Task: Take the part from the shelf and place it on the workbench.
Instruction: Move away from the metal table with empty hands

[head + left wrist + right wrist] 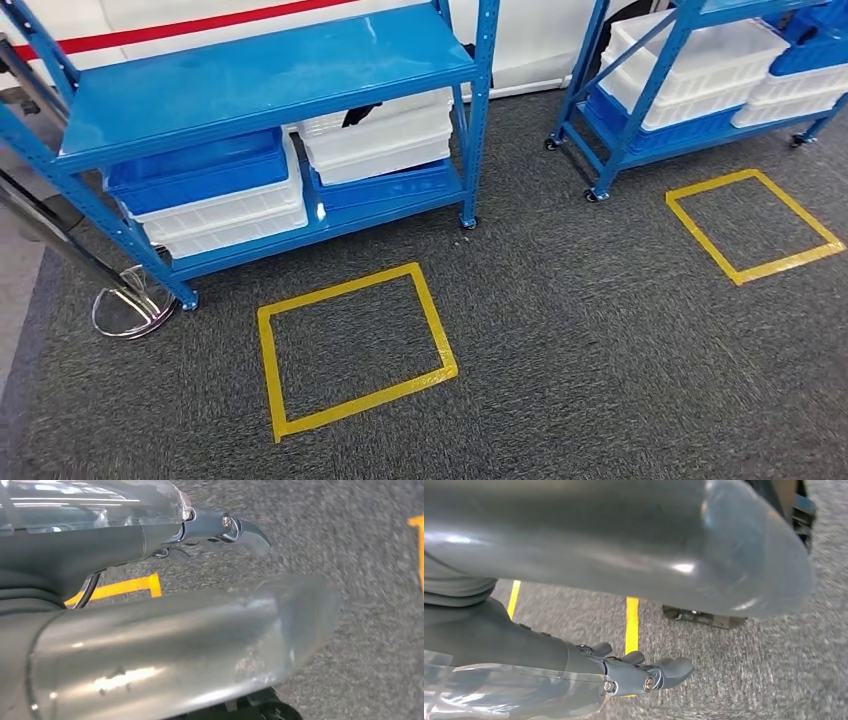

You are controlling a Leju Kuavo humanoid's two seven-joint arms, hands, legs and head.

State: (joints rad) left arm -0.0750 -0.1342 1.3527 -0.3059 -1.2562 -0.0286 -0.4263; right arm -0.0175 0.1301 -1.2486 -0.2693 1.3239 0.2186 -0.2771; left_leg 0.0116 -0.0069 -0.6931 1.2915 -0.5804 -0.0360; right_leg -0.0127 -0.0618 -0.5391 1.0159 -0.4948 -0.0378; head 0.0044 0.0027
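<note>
- Oddly, the part itself cannot be picked out: the near blue shelf [270, 75] carries stacked white bins [380, 140] and blue bins [200, 170] on its lower level, and what lies inside them is hidden from the head view. Its upper level looks bare.
- Judging by that, the first risk is reaching into the wrong bin, since nothing marks which one holds the part.
- A second blue shelf [690, 120] stands well apart to the right, also loaded with bins, so walking to the wrong rack is possible too.
- Yellow tape squares [355, 345] on the grey carpet [580, 320] lie in front of each shelf; stopping off the mark could leave the lower level out of easy reach, under the upper one.
- A chrome round base [130, 310] sits just beside the shelf's leg, a thing to trip on.
- Both wrist views show what the head view lacks: the left robot hand [220, 535] and right robot hand [639, 670] hang over the carpet, fingers loosely apart, holding nothing.
- No worktop is visible.
</note>
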